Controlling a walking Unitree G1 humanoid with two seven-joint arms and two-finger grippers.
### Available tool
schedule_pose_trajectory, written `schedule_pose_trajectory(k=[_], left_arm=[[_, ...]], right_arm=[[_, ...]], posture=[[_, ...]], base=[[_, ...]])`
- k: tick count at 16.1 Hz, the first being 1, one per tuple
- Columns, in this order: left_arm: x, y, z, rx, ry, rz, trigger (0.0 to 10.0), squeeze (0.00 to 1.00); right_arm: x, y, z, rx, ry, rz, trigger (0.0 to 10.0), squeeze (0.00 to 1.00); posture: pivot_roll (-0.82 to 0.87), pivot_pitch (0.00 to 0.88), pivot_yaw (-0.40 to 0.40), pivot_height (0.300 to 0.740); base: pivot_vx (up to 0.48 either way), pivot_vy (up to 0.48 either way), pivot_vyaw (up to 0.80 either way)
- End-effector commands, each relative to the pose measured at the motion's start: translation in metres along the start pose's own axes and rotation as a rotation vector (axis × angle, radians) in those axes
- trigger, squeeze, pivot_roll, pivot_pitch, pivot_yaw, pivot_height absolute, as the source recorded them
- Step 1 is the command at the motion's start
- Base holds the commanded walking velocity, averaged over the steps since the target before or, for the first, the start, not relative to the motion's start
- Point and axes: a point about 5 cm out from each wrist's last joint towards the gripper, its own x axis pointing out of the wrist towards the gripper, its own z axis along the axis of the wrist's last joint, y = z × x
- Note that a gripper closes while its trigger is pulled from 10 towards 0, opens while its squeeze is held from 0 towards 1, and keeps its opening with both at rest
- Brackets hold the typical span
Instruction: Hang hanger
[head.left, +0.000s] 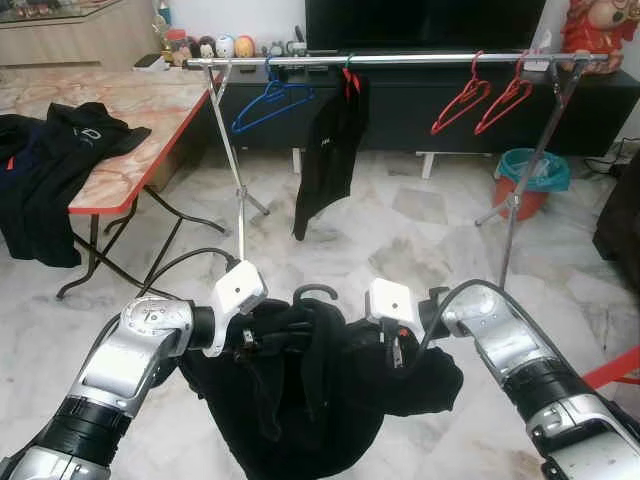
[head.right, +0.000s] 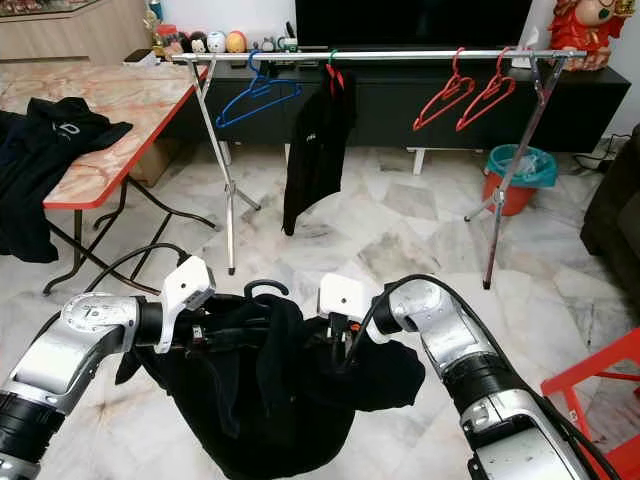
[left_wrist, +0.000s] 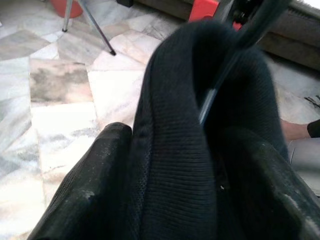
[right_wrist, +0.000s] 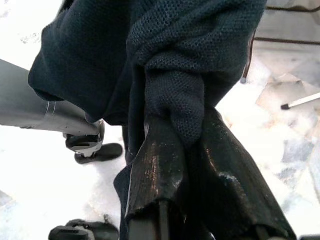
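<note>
A black garment (head.left: 310, 400) on a black hanger hangs low in front of me, held from both sides. The hanger's hook (head.left: 315, 292) sticks up between my two wrists. My left gripper (head.left: 262, 340) is shut on the garment's left shoulder, where the fabric (left_wrist: 185, 125) bulges between its fingers (left_wrist: 95, 190) beside a thin hanger bar (left_wrist: 220, 85). On the right shoulder my right gripper (head.left: 378, 345) is shut, with bunched cloth (right_wrist: 175, 105) clamped in its fingers (right_wrist: 160, 170). The silver clothes rail (head.left: 400, 60) stands well ahead across the room.
On the rail hang a blue hanger (head.left: 270, 100), a black shirt (head.left: 330, 150) and two red hangers (head.left: 485, 100). A red-edged table (head.left: 130, 130) with dark clothes (head.left: 50, 160) is at the left. A teal-lined bucket (head.left: 535, 180) and a red stool (head.left: 615, 370) are at the right.
</note>
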Motion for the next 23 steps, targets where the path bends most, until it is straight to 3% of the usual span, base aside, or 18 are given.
schedule_pose_trajectory(k=[1, 2, 3, 4, 5, 6, 7, 8, 23], left_arm=[[-0.0004, -0.0003, -0.0041, 0.015, 0.038, 0.002, 10.0, 0.00], [-0.0003, -0.0004, -0.0046, 0.014, 0.039, 0.002, 7.9, 0.00], [-0.0002, -0.0008, -0.0053, 0.011, 0.041, 0.001, 5.0, 0.00], [-0.0002, -0.0009, -0.0054, 0.011, 0.041, 0.001, 5.0, 0.00], [-0.0002, -0.0008, -0.0058, 0.009, 0.042, 0.002, 4.5, 0.00], [-0.0002, -0.0010, -0.0062, 0.008, 0.043, 0.002, 2.9, 0.00], [-0.0002, -0.0011, -0.0064, 0.007, 0.043, 0.002, 2.9, 0.00], [0.0000, -0.0013, -0.0067, 0.001, 0.042, 0.002, 0.0, 0.00], [0.0005, -0.0021, -0.0066, -0.003, 0.035, 0.001, 0.0, 0.00]], right_arm=[[-0.0018, -0.0073, 0.0216, -0.063, -0.057, -0.013, 0.0, 0.00], [-0.0017, -0.0075, 0.0220, -0.063, -0.059, -0.016, 0.0, 0.00], [-0.0014, -0.0075, 0.0226, -0.063, -0.063, -0.017, 0.0, 0.00], [-0.0013, -0.0075, 0.0227, -0.063, -0.064, -0.018, 0.0, 0.00], [-0.0013, -0.0076, 0.0228, -0.064, -0.064, -0.018, 0.0, 0.00], [-0.0012, -0.0077, 0.0230, -0.064, -0.065, -0.019, 0.0, 0.00], [-0.0012, -0.0077, 0.0231, -0.064, -0.065, -0.020, 0.0, 0.00], [-0.0011, -0.0077, 0.0234, -0.065, -0.066, -0.019, 0.0, 0.00], [0.0005, -0.0059, 0.0238, -0.064, -0.068, -0.014, 0.0, 0.00]], posture=[[-0.02, 0.000, 0.039, 0.719], [-0.02, 0.000, 0.039, 0.719], [-0.02, 0.000, 0.038, 0.719], [-0.02, 0.000, 0.038, 0.719], [-0.02, 0.000, 0.038, 0.719], [-0.02, 0.000, 0.038, 0.719], [-0.02, 0.000, 0.038, 0.719], [-0.03, 0.000, 0.038, 0.719], [-0.02, 0.000, 0.036, 0.719]], base=[[0.000, 0.000, 0.00], [0.000, 0.000, 0.00], [0.000, 0.000, 0.00], [0.000, 0.000, 0.00], [0.000, 0.000, 0.00], [0.000, 0.000, 0.00], [0.000, 0.000, 0.00], [0.000, 0.000, 0.00], [0.000, 0.000, 0.00]])
